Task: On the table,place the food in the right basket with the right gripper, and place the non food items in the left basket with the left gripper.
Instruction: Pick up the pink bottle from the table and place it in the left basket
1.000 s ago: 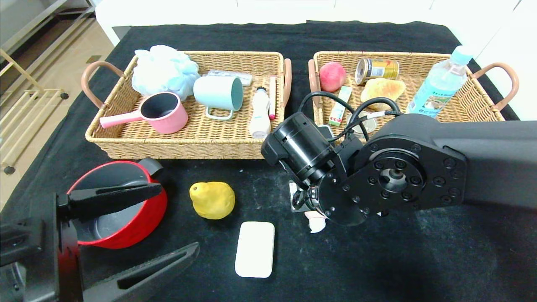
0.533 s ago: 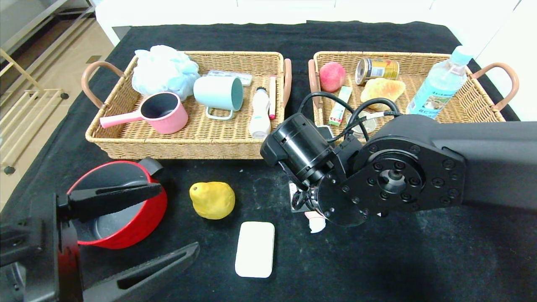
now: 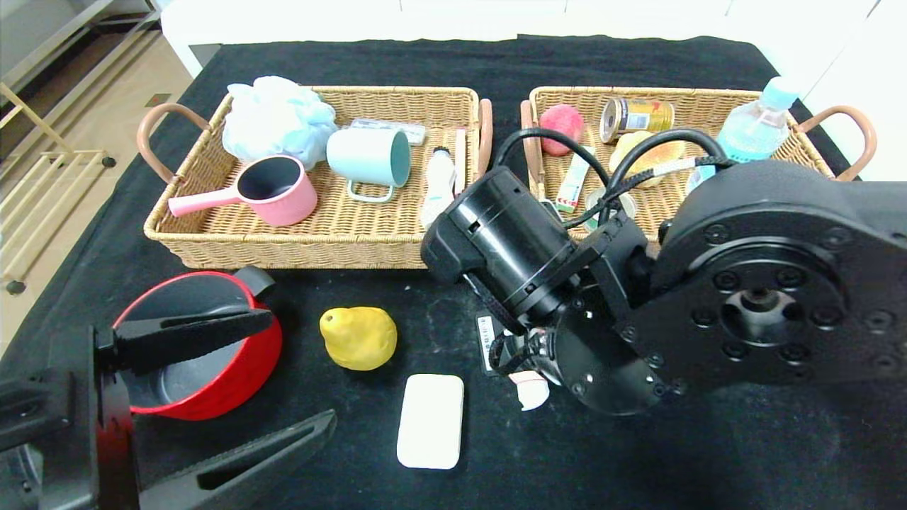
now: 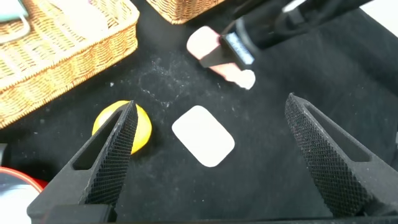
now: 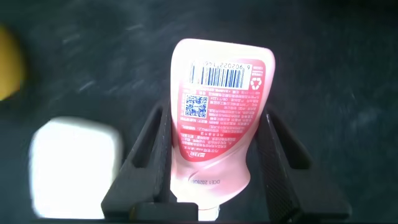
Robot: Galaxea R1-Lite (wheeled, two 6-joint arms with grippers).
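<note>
My right gripper [image 3: 517, 358] is shut on a pink squeeze tube [image 5: 217, 124] with a white cap [image 3: 530, 389], and holds it just above the black table in front of the baskets. The tube also shows in the left wrist view [image 4: 211, 48]. A yellow pear [image 3: 359, 338] and a white soap bar [image 3: 430, 421] lie on the table to its left. My left gripper [image 3: 301, 368] is open and empty near the front left, short of the soap [image 4: 203, 135] and the pear [image 4: 140, 127]. A red pot [image 3: 191, 347] sits under the left arm.
The left wicker basket [image 3: 340, 241] holds a blue puff, a pink pan, a teal mug and a white bottle. The right basket [image 3: 708, 92] holds a peach, a can, bread, a water bottle and a small packet. My right arm hides part of it.
My right arm has risen towards the camera and shifted slightly left, carrying the pink tube with it. The left arm, the pear, the soap and the pot have not moved.
</note>
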